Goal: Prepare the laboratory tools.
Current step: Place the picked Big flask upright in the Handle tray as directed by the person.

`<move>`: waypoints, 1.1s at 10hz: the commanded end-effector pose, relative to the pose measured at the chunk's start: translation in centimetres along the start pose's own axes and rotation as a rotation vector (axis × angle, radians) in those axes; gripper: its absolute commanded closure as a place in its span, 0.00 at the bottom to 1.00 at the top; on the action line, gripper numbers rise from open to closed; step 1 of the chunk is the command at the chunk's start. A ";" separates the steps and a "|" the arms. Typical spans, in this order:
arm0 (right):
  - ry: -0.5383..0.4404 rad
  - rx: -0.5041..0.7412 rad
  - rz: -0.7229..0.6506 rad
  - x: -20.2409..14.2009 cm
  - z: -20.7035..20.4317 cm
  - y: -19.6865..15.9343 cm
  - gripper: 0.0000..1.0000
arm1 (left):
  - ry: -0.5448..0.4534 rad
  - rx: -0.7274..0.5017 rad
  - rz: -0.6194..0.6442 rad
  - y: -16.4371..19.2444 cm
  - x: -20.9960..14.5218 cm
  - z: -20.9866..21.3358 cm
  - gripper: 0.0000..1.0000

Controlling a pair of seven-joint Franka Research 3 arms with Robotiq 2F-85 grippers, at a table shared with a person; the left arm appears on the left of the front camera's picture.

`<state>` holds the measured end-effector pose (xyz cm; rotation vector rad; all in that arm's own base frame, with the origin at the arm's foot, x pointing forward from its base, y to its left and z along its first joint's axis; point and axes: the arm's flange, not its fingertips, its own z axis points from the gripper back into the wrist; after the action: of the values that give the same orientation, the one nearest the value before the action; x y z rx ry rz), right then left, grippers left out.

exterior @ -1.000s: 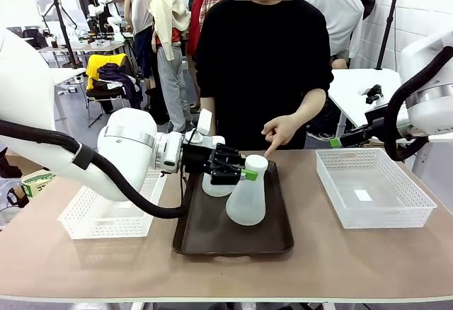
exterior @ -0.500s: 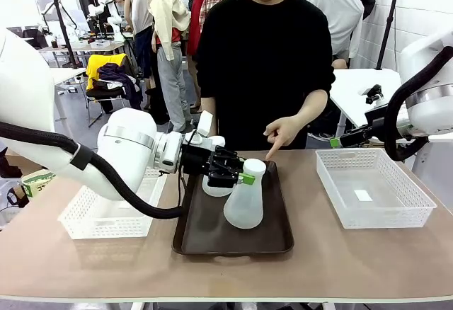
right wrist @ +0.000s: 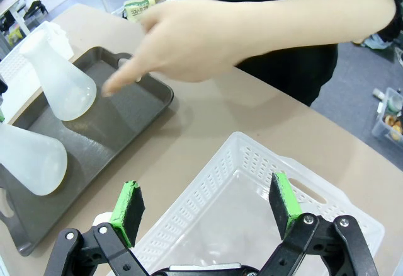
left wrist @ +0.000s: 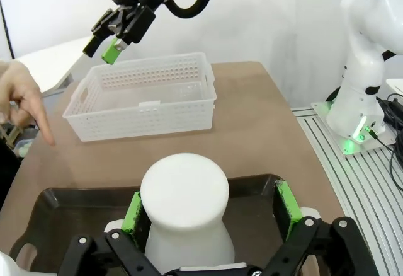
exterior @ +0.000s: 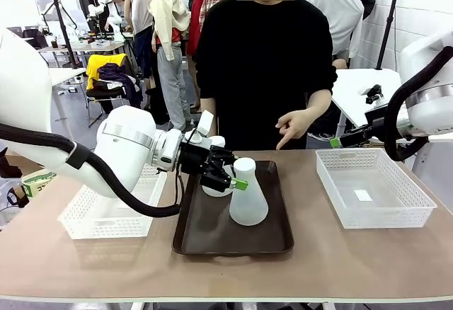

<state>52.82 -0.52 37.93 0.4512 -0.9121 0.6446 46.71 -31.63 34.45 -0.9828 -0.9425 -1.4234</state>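
One frosted-white flask [exterior: 249, 195] stands upright on the dark brown tray [exterior: 212, 236], slightly right of its middle. My left gripper [exterior: 233, 174] is open around its neck. In the left wrist view the flask's capped top [left wrist: 184, 191] sits between the green pads [left wrist: 286, 203], with a gap on the right side. A second flask [exterior: 211, 187] stands behind my left gripper, partly hidden. Both flasks [right wrist: 60, 84] [right wrist: 25, 156] also show on the tray [right wrist: 119, 125] in the right wrist view. My right gripper [right wrist: 208, 203] hangs open over the right mesh basket [right wrist: 252, 162], holding nothing.
A white mesh basket [exterior: 106, 218] sits left of the tray and another [exterior: 371, 190] at the right. The person stands at the far side; a hand [exterior: 294, 124] points a finger down towards the tray's far right corner.
My left gripper has opened and let go of the flask. The flask, tilted a second ago, now stands upright on the tray. The person's pointing hand has risen and shifted right.
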 end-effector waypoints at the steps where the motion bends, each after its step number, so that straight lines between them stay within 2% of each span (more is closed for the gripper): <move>1: 0.005 0.001 0.003 0.0 0.0 0.0 0.00 | 0.042 -0.012 0.021 -0.2 0.2 0.6 0.00; 7: 0.005 0.001 0.003 0.0 0.0 0.0 0.00 | 0.042 0.017 0.039 0.1 0.0 0.9 0.00; 9: 0.005 0.001 0.003 0.0 0.0 0.0 0.00 | 0.067 0.030 0.095 0.4 -0.4 1.1 0.00; 10: 0.005 0.001 0.003 0.0 0.0 0.0 0.00 | 0.028 0.008 0.023 0.3 -0.5 0.7 0.00; 11: 0.005 0.001 0.003 0.0 0.0 0.0 0.00 | 0.028 0.008 0.023 0.3 -0.5 0.7 0.00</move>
<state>52.82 -0.52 37.93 0.4512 -0.9121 0.6446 47.16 -30.64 34.16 -0.9568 -0.9002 -1.3893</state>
